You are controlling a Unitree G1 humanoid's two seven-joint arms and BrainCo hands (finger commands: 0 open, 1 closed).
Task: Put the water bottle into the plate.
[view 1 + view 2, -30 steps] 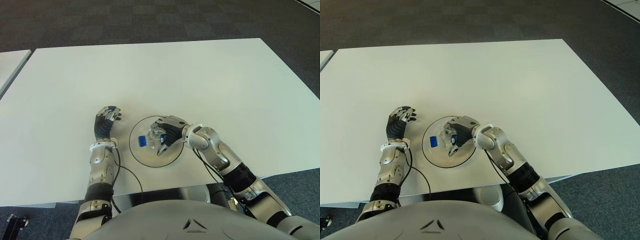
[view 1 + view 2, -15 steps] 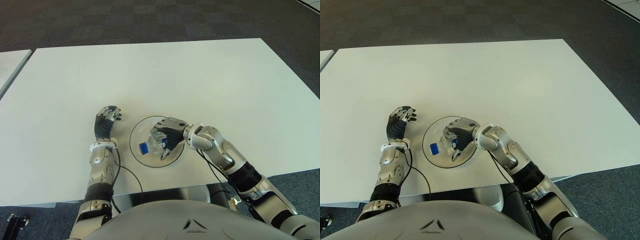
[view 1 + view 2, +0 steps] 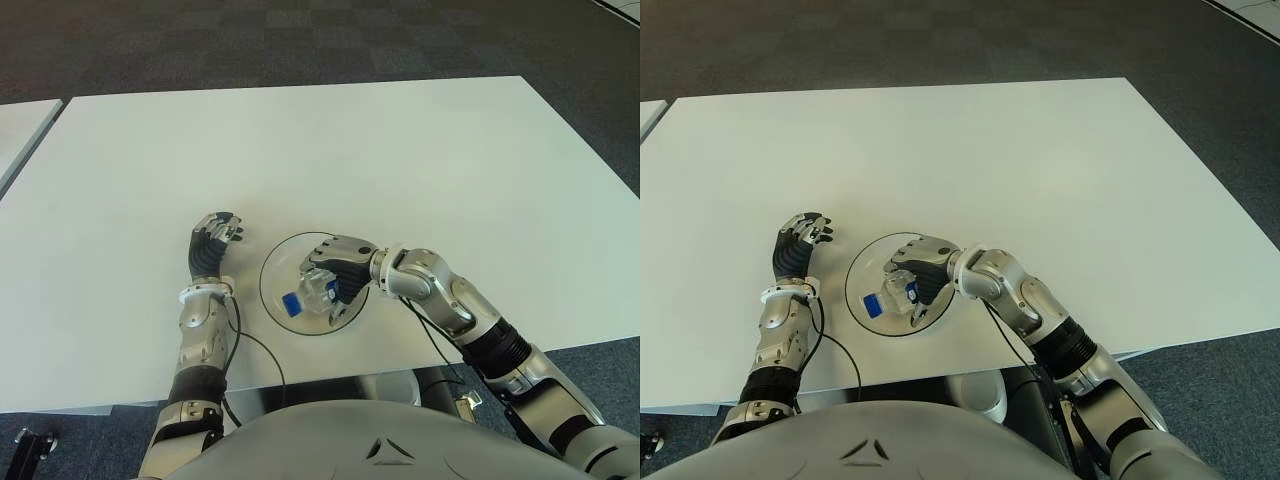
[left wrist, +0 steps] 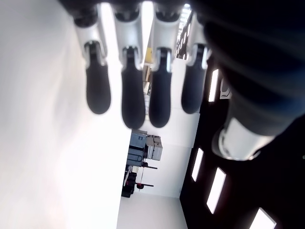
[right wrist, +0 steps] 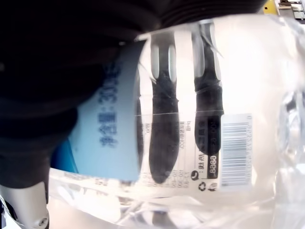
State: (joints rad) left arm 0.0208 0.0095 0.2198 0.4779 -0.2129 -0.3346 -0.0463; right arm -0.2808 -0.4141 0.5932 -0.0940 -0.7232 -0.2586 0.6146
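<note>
A clear water bottle (image 3: 310, 290) with a blue cap and a blue label (image 5: 107, 129) lies on its side over the round glass plate (image 3: 272, 275), cap toward my near left. My right hand (image 3: 335, 272) is curled around the bottle's body from the right; in the right wrist view its dark fingers (image 5: 164, 119) show through the plastic. The left hand (image 3: 212, 243) shows just left of the plate, fingers (image 4: 132, 90) relaxed and holding nothing.
The white table (image 3: 380, 160) stretches far and to both sides of the plate. Its near edge (image 3: 120, 400) runs close below the plate. A second white table (image 3: 20, 130) shows at the far left, with dark carpet beyond.
My right hand has turned the bottle over the plate, so the blue cap has swung toward the plate's near left. The left hand has stayed still.
</note>
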